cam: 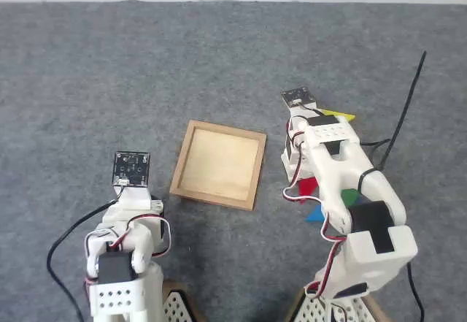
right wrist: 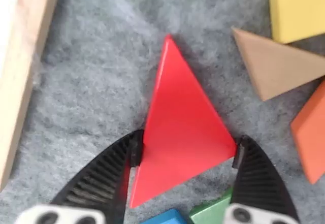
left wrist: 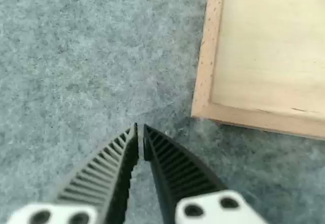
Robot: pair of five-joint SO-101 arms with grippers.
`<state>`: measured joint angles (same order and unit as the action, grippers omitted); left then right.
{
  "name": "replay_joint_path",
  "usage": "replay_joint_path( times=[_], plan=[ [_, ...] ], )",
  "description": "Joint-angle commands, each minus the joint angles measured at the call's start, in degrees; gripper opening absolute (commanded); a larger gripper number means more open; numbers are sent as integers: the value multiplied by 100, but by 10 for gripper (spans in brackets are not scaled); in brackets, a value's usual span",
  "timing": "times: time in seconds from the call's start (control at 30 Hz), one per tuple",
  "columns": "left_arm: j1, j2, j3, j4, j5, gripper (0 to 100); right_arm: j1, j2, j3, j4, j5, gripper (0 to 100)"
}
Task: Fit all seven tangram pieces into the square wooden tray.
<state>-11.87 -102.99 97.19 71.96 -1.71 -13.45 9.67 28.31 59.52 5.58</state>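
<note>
Right gripper point(right wrist: 187, 145) stands spread, one fingertip at each side of the red triangle point(right wrist: 177, 112), which lies flat on the grey felt. This looks like the set-up for a pinch across the triangle's wide end, though whether the tips already press on it cannot be told. Around the triangle lie more pieces: a blue one point(right wrist: 162, 218) and a green one point(right wrist: 210, 214) just beside it, with a tan triangle point(right wrist: 279, 64), an orange piece point(right wrist: 312, 127) and a yellow piece point(right wrist: 297, 5) a little apart. All sit outside the square wooden tray point(cam: 179, 169), which holds nothing yet. The loose pieces cluster on the right arm's side, so that arm works. The left gripper point(left wrist: 140, 130), nearly closed, hangs over bare felt near a tray corner, probably parked. No readable writing shows on the tray or the pieces.
</note>
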Motion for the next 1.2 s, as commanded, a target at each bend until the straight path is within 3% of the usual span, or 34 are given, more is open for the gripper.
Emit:
replay_joint_path(
  times=[0.0,0.5,0.93,1.17],
  plan=[
    [-26,-105,-75,26,97,18,-84,-57,-70,119,18,194],
    [-26,-105,-75,26,97,18,-145,-1763,888,-215,62,193],
    [-26,-105,-75,26,97,18,-312,-2105,853,-163,44,198],
    [-26,-105,-75,26,97,18,637,-1648,440,-154,202,366]
  ],
)
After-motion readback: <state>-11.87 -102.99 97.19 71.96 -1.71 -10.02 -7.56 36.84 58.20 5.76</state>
